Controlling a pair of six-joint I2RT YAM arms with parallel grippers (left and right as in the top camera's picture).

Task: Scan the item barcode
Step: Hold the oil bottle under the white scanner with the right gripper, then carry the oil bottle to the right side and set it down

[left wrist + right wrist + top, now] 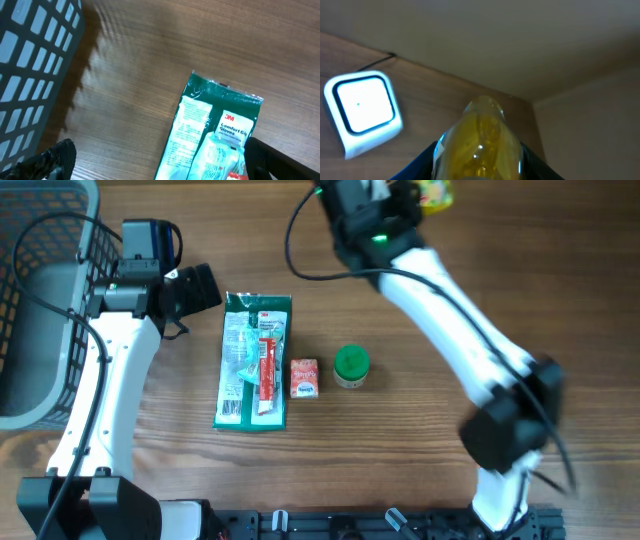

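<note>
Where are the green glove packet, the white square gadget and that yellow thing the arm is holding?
Glove packet [245,360]: overhead view, its pale middle panel.
White square gadget [362,106]: right wrist view, centre of its bright face.
Yellow thing [479,142]: right wrist view, its glossy middle.

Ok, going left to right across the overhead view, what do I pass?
Grey basket → green glove packet → small orange carton → green-lidded jar → yellow bottle, held off the table at the far edge by the right gripper.
</note>
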